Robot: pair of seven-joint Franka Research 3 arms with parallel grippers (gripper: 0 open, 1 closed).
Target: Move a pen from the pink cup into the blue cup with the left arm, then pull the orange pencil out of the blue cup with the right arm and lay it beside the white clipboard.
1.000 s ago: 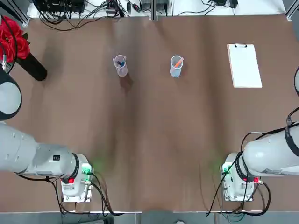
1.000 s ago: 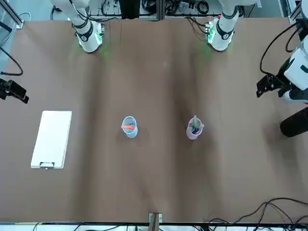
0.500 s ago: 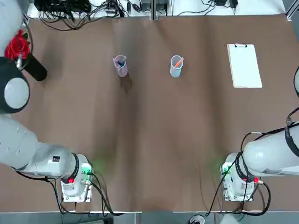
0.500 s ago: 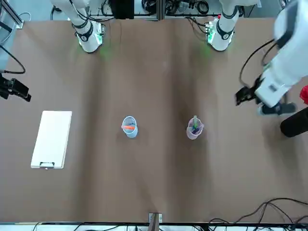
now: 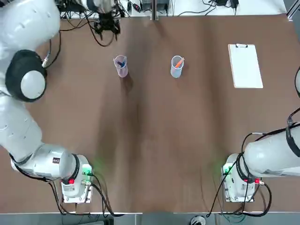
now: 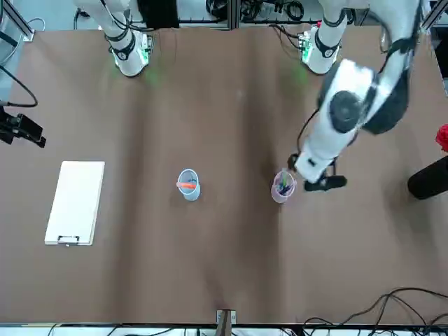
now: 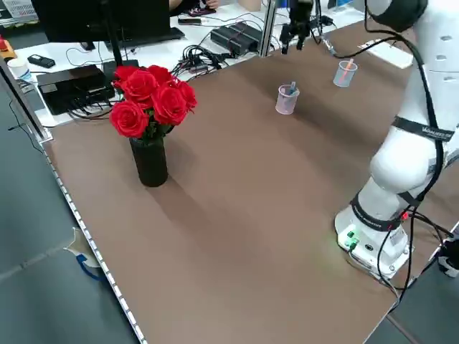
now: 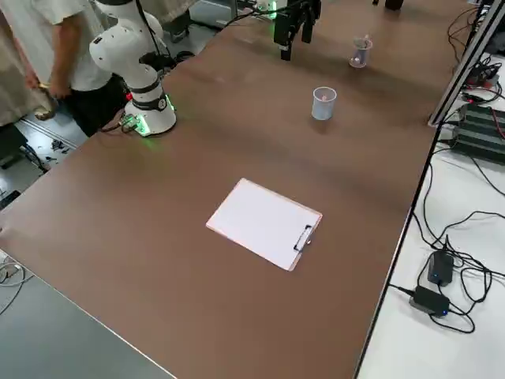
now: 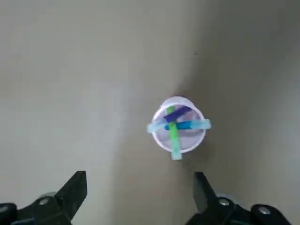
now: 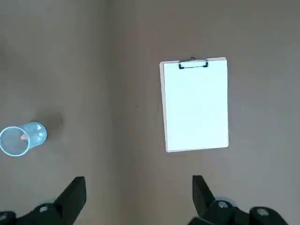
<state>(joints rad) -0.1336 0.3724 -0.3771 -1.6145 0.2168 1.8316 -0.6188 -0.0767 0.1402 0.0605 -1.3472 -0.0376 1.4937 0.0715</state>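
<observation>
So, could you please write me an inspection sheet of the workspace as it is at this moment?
Surface: brown table, nothing spilled.
Job's things: pink cup upright with pens inside; blue cup upright with the orange pencil inside; white clipboard flat, apart from both cups.
Clutter: vase of red roses near the table's edge on the robot's left.
Grippers: left gripper open, above the table close by the pink cup, holding nothing; right gripper open, empty, raised over the table on the robot's side of the cups.
Cables: bundles along the far edge; leads at both arm bases.
Surroundings: a person stands beside the table.
</observation>
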